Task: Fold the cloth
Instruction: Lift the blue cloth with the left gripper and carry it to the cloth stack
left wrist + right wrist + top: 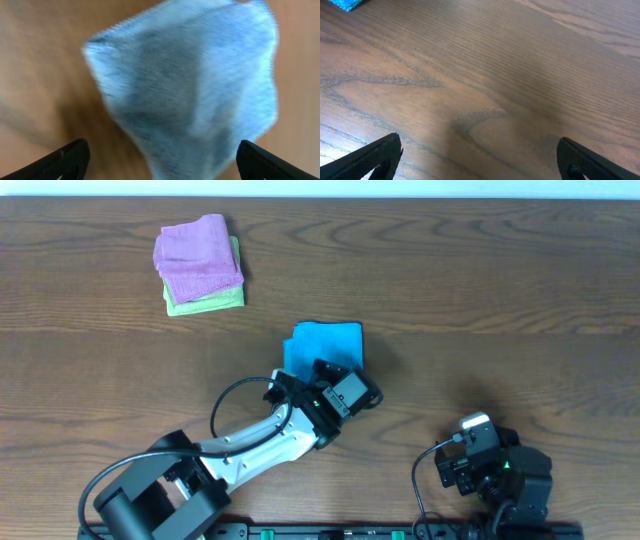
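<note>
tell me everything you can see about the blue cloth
The cloth is bright sky-blue, plain, soft and terry-like, apparently folded into a compact, roughly square pad. It lies on the wooden table near the middle, apart from the pink and green stack. The left gripper hangs over its near edge, jaws open; whether it touches cannot be told.

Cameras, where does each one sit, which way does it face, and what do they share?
Overhead: fixed above the table, looking straight down; both the left arm and right arm show.
Left wrist: on the left arm, facing the cloth, close and blurred; the open left end effector frames the bottom.
Right wrist: on the right arm, facing bare wood; the open right end effector frames the bottom.
Shared: all three see the cloth, the right wrist only its corner.
</note>
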